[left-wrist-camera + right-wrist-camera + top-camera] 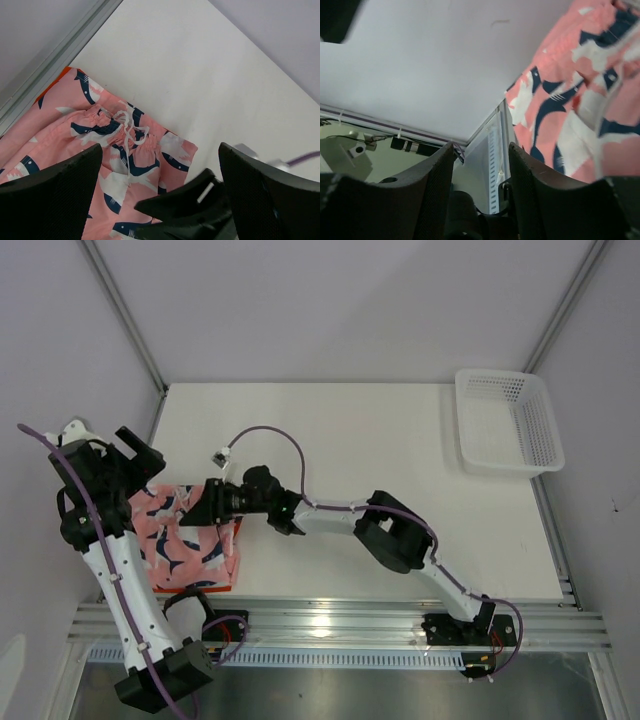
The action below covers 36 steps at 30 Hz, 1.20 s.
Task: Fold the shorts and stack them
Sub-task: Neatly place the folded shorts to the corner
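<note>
The pink shorts with the navy-and-white fish print (185,540) lie folded at the table's front left, on top of the orange shorts, of which only an edge shows (212,587). My left gripper (140,453) hovers open and empty above the back left of the pile. In the left wrist view the pink shorts (125,150) show their drawstring waistband, with an orange sliver (54,83) at the edge. My right gripper (207,504) is open and empty at the pile's right side; its fingers (190,205) show in the left wrist view. The right wrist view shows the pink shorts (580,100) beside the open jaws.
A white mesh basket (508,420) stands at the table's back right corner. The metal rail (330,625) runs along the front edge. A frame post (125,315) and wall border the table close to the left of the pile.
</note>
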Tool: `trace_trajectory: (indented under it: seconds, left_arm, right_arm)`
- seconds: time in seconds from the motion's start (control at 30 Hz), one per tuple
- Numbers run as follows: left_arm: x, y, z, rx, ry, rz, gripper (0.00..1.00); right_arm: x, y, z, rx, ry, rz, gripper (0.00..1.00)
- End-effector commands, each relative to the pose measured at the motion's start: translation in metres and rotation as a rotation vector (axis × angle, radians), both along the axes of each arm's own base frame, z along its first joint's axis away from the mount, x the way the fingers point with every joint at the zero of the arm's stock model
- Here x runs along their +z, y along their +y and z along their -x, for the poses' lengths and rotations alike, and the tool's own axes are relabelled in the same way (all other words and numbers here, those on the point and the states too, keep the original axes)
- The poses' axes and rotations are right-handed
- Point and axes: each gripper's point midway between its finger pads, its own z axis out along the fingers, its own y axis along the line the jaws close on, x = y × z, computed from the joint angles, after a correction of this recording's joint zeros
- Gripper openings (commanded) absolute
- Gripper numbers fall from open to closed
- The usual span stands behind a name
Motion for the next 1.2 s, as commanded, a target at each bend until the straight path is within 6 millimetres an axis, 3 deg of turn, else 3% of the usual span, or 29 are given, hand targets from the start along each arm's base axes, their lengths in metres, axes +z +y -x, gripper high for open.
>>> trace_trajectory:
  seconds: [0.0, 0.17, 0.23, 0.37, 0.47, 0.53, 0.6, 0.63, 0.67, 0.7, 0.73, 0.77, 0.83, 0.87, 0.9, 0.93, 0.97, 1.0, 1.07, 1.1, 1.13, 1.17]
  left_arm:
    - [0.021, -0.011, 0.002, -0.035, -0.052, 0.005, 0.99]
    - [0.017, -0.014, 0.002, -0.050, -0.053, 0.012, 0.99]
    - [0.016, -0.014, 0.001, -0.057, -0.052, 0.013, 0.99]
    - [0.015, -0.015, 0.001, -0.063, -0.048, 0.016, 0.99]
    - [0.023, -0.017, -0.001, -0.075, -0.066, 0.019, 0.99]
    - [0.030, -0.018, -0.001, -0.080, -0.078, 0.013, 0.99]
    - [0.036, -0.017, 0.000, -0.078, -0.086, -0.002, 0.99]
    - [0.037, -0.019, 0.000, -0.085, -0.090, -0.002, 0.99]
    - [0.039, -0.021, 0.000, -0.098, -0.098, -0.001, 0.99]
    - [0.039, -0.025, 0.001, -0.115, -0.105, -0.001, 0.99]
    - [0.038, -0.028, 0.000, -0.135, -0.117, 0.003, 0.99]
    - [0.032, -0.037, -0.001, -0.179, -0.123, 0.027, 0.99]
    - [0.042, -0.049, 0.000, -0.231, -0.198, 0.020, 0.99]
    - [0.029, -0.059, 0.000, -0.275, -0.193, 0.048, 0.99]
    - [0.029, -0.062, 0.000, -0.282, -0.203, 0.036, 0.99]
    - [0.028, -0.064, 0.003, -0.280, -0.203, 0.013, 0.99]
    - [0.023, -0.073, 0.002, -0.309, -0.180, -0.003, 0.99]
    - [0.018, -0.064, 0.002, -0.255, -0.151, -0.050, 0.99]
    - [0.011, -0.078, -0.002, -0.296, -0.132, -0.048, 0.99]
    - [0.004, -0.084, -0.004, -0.313, -0.121, -0.029, 0.99]
    - [0.005, -0.092, -0.008, -0.324, -0.143, 0.000, 0.99]
    - [0.004, -0.111, -0.009, -0.378, -0.152, 0.019, 0.99]
  right_arm:
    - [-0.019, 0.003, -0.008, 0.047, 0.140, -0.083, 0.50]
    - [-0.085, 0.006, -0.042, -0.101, 0.166, 0.096, 0.54]
    - [-0.088, 0.005, -0.046, -0.115, 0.166, 0.095, 0.54]
    - [-0.053, 0.005, -0.051, -0.075, 0.151, 0.000, 0.56]
    - [0.005, 0.008, -0.046, -0.002, 0.059, -0.086, 0.66]
    - [0.055, 0.002, -0.040, 0.043, 0.004, -0.157, 0.73]
    - [0.082, -0.007, -0.037, 0.052, -0.048, -0.188, 0.78]
    - [0.080, -0.013, -0.039, 0.036, -0.056, -0.167, 0.82]
    - [0.109, -0.026, -0.037, 0.014, -0.086, -0.178, 0.83]
    - [0.113, -0.035, -0.041, -0.015, -0.143, -0.167, 0.84]
    - [0.095, -0.045, -0.050, -0.077, -0.141, -0.107, 0.85]
    - [0.120, -0.065, -0.053, -0.121, -0.178, -0.097, 0.85]
    - [0.118, -0.092, -0.063, -0.214, -0.272, -0.026, 0.87]
    - [0.080, -0.113, -0.073, -0.300, -0.250, 0.104, 0.89]
    - [0.110, -0.138, -0.070, -0.348, -0.296, 0.081, 0.89]
    - [0.109, -0.159, -0.077, -0.394, -0.336, 0.108, 0.90]
    - [0.071, -0.186, -0.079, -0.458, -0.322, 0.214, 0.92]
    - [0.099, -0.215, -0.074, -0.526, -0.362, 0.188, 0.98]
    - [0.089, -0.254, -0.069, -0.598, -0.439, 0.271, 1.00]
    - [0.063, -0.282, -0.072, -0.680, -0.443, 0.360, 0.99]
    - [0.088, -0.309, -0.066, -0.747, -0.472, 0.326, 0.99]
    - [0.080, -0.329, -0.062, -0.774, -0.480, 0.382, 0.99]
